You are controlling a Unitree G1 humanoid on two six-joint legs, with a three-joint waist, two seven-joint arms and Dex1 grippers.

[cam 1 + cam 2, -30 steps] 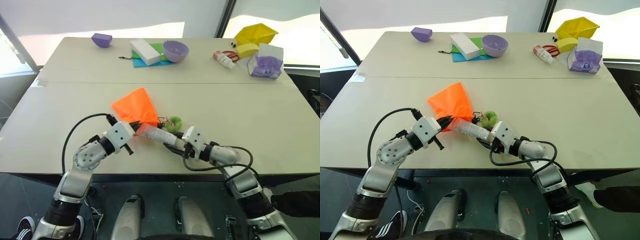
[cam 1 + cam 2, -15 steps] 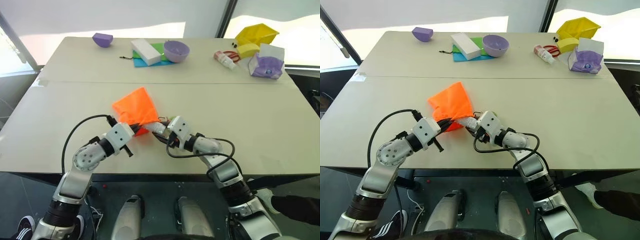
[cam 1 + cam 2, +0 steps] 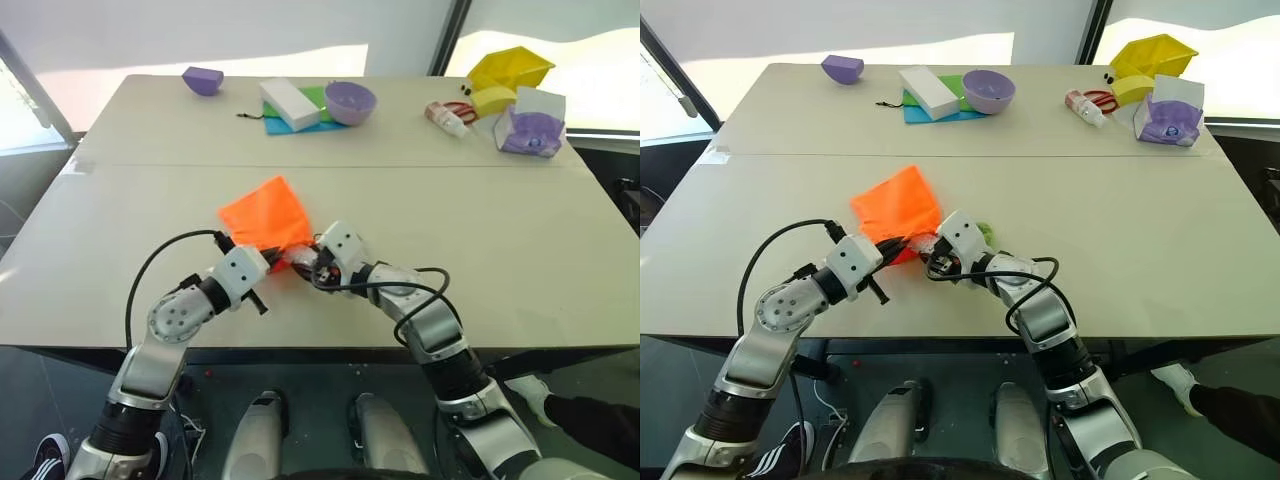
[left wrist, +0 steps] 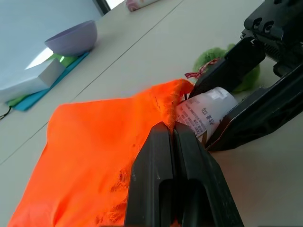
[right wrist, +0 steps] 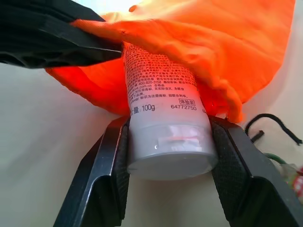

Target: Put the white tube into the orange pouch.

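You see the orange pouch: woven cloth, matt, frayed at its rim. The white tube: smooth plastic, slight sheen, fine print. The right tool: black plastic fingers, textured pads. The tabletop: smooth, matt beige.

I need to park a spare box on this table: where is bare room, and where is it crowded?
Bare: the near-right table surface, right of the right pincer, and the left strip beside the orange pouch. Crowded: the far edge, from the purple bowl to the yellow bin, and the near middle where the pincers meet.
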